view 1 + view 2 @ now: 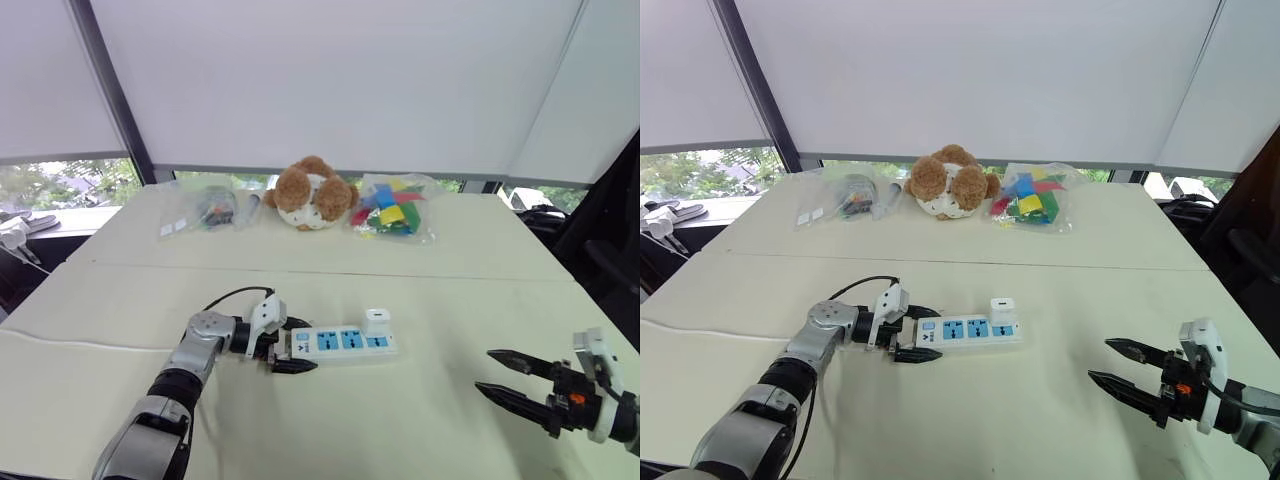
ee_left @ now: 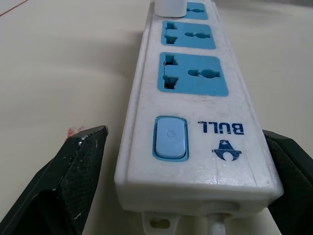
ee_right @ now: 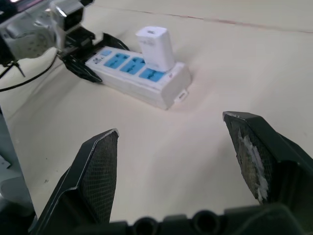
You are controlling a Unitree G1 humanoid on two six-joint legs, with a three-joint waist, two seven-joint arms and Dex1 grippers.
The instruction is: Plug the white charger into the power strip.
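1. Finds the white charger (image 1: 378, 322) standing upright on the power strip (image 1: 343, 341), in the socket farthest from the cord end. Looks seated, though cannot confirm how deep the pins go.
2. Has the left gripper (image 1: 298, 346) straddling the strip's cord end, released rather than clenched; leaves a gap beside one of the fingers (image 2: 73, 171).
3. Holds the right gripper (image 1: 484, 370) partly open and empty, well above the table (image 1: 420, 430), well apart from the strip.
4. Risks dragging or twisting the strip if the left arm pulls away with one finger catching its edge (light plastic probably slides easily on a smooth top) — could also rock a half-seated charger loose.
5. Risks knocking the charger sideways if the right gripper comes in low for another push.
6. Gets from the left wrist view the switch (image 2: 170, 138) and that finger gap, too fine to read from the head.
7. Gets from the right wrist view the charger's side and base against its socket.
8. Gets from the head views the spacing of both arms, plus the plush toy (image 1: 310, 193) and bags (image 1: 392, 208) at the far edge.
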